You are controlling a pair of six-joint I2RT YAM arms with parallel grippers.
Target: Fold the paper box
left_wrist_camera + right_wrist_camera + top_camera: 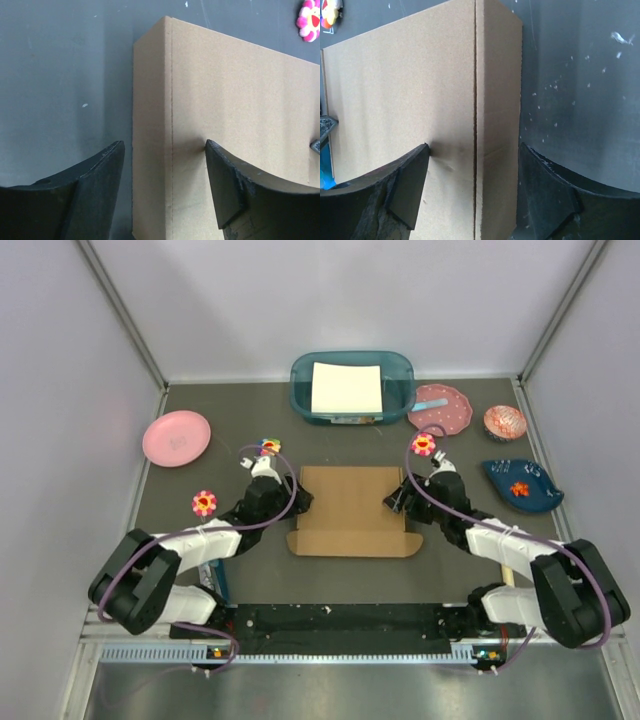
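The paper box (350, 510) lies as a flat brown rectangle at the table's centre, with small tabs sticking out at its near corners. My left gripper (297, 502) stands open astride the box's left edge (152, 150). Its inner fingertip (212, 150) touches the top panel, and its outer finger (107, 165) is off the side wall, with a strip of table between. My right gripper (397, 502) is open astride the right edge (497, 125). Its inner fingertip (420, 152) dents the top panel, and its outer finger (530, 160) sits close beside the side wall.
A teal bin (400, 370) holding a white sheet stands behind the box. A pink plate (177, 437) is at far left. A dotted pink plate (441, 408), a small patterned cup (505, 422) and a blue dish (522, 486) are at right. Flower toys (204, 503) (424, 444) lie near both arms.
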